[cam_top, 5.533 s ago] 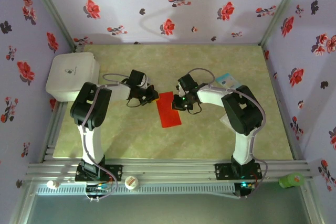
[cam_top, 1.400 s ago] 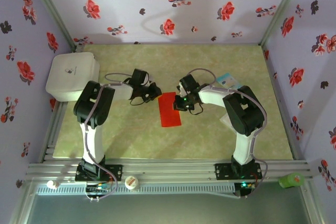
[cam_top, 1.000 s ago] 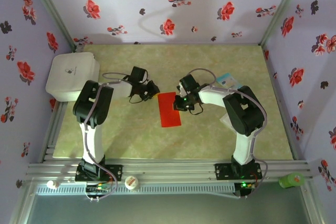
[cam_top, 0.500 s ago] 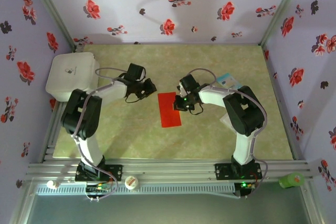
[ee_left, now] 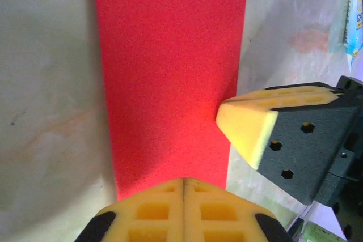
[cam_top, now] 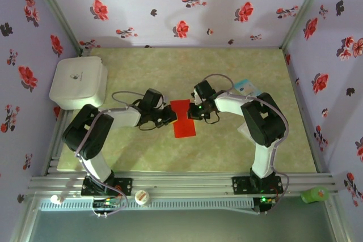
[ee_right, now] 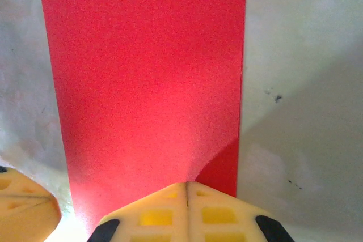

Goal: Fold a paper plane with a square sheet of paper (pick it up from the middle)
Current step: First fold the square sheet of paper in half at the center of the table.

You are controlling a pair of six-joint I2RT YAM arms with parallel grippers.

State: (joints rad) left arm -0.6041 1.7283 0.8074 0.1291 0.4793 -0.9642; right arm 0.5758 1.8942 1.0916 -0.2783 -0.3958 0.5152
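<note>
Red paper sheet (cam_top: 182, 118) lay flat on bench (cam_top: 238, 145), between your pincers. Left pincer (cam_top: 168, 116) closed, tip at sheet's edge. Right pincer (cam_top: 193, 111) closed, tip over opposite edge. Paper looked thin, limp, slippery: you'd best pinch a raised edge.

No legible text anywhere; dark logo mark on white box (cam_top: 77, 80), far left, unreadable; print on light-blue packet (cam_top: 245, 86) blurred.

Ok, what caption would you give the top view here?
Both shut, the left gripper and right gripper flank the middle of the red paper on the table.
</note>
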